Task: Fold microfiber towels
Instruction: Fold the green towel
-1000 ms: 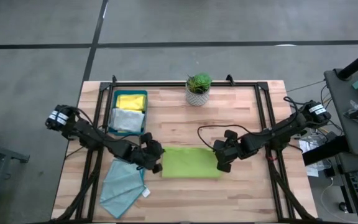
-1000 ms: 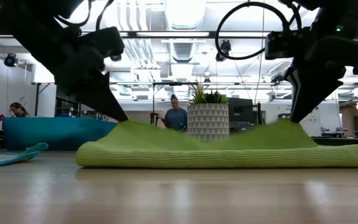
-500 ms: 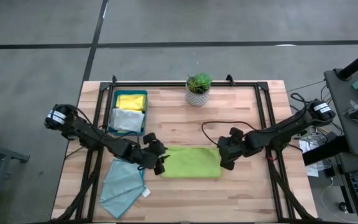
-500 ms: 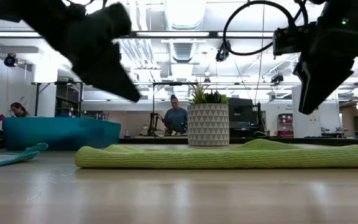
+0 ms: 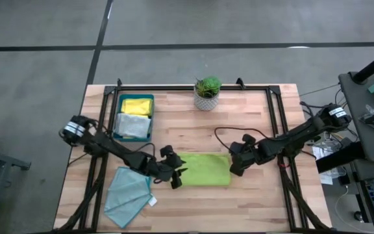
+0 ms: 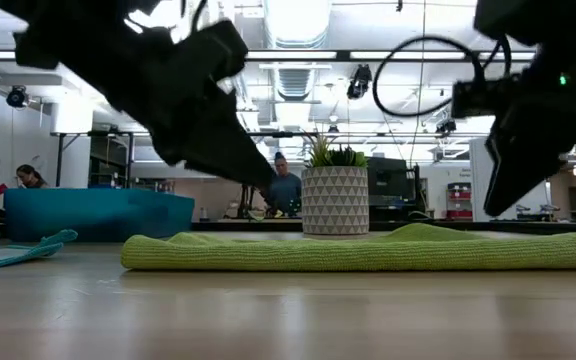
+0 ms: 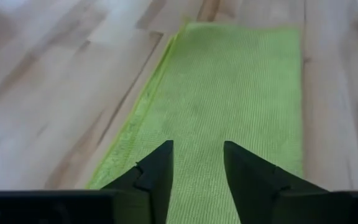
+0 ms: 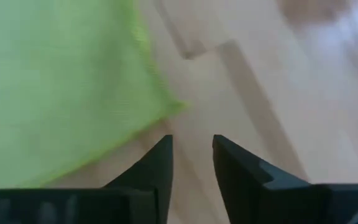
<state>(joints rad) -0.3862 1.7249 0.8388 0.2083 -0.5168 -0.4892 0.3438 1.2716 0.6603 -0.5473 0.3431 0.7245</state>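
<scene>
Here, a ribbed lime towel (image 5: 203,169) lies folded oblong; both grippers' fingers (image 7: 157,174) (image 8: 159,163) stand apart, empty.

Overhead camera looks straight down on the whole wooden table (image 5: 252,201). The low one sits at tabletop level, facing the room. Each wrist camera peers closely past its own fingers; all four share the folded lime green microfiber towel (image 5: 204,168).

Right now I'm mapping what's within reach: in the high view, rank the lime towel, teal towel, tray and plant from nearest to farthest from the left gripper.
1. Lime towel, right under the left gripper.
2. Teal towel, at the front-left corner.
3. Tray, back left.
4. Plant, back centre.
</scene>
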